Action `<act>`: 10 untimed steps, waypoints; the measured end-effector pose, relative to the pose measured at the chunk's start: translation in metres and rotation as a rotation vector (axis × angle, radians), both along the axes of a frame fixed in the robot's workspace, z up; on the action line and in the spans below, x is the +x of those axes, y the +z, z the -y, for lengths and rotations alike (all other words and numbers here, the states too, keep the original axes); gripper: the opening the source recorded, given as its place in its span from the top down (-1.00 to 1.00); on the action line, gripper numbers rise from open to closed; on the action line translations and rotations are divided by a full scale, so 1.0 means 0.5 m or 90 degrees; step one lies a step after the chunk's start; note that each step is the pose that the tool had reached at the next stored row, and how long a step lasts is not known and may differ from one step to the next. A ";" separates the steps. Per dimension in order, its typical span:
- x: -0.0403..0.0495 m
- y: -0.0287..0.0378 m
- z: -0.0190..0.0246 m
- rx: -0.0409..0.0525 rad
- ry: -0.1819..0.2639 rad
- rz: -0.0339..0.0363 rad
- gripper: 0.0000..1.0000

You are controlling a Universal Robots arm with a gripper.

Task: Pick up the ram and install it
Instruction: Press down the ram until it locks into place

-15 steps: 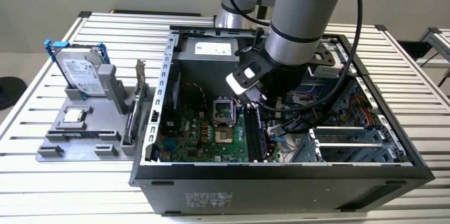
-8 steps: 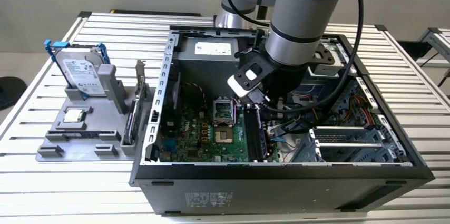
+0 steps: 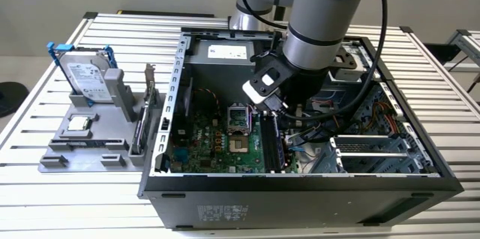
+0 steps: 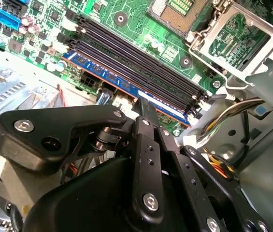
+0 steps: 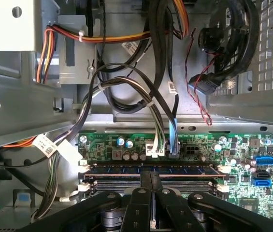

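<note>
The ram (image 4: 126, 86) is a dark blue stick with a pale label strip. It stands on edge in a memory slot of the green motherboard (image 4: 126, 14), beside empty black slots (image 4: 141, 55). In the first wrist view the ram (image 5: 122, 168) runs across the board between white latches. My gripper (image 4: 145, 107) is shut, its two black fingers pressed together. The tips sit on or just above the ram's top edge near its middle, also seen in the first wrist view at the gripper (image 5: 150, 178). In the exterior view the arm (image 3: 322, 31) reaches down into the open computer case (image 3: 300, 194).
Bundled cables (image 5: 141, 96) hang close behind the slots. The open processor socket (image 3: 237, 121) lies beside them. Left of the case in the exterior view, a grey holder (image 3: 98, 149) carries a hard drive (image 3: 86, 79), a square silver chip (image 3: 80, 125) and an upright card (image 3: 150, 104).
</note>
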State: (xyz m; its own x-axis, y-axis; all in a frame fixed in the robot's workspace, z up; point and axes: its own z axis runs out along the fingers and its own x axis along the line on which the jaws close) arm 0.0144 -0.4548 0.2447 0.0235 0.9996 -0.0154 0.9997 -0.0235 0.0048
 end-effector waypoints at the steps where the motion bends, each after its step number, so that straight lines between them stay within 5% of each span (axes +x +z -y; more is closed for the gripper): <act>1: 0.000 -0.001 -0.0005 -0.0041 0.000 -0.0002 1.00; 5: 0.000 -0.007 -0.0010 -0.0111 0.000 -0.0011 1.00; 10: 0.000 -0.012 -0.0011 -0.0112 0.000 -0.0010 1.00</act>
State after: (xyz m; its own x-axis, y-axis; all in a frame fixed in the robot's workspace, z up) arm 0.0144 -0.4542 0.2385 0.0235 0.9992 -0.0330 0.9997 -0.0234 0.0036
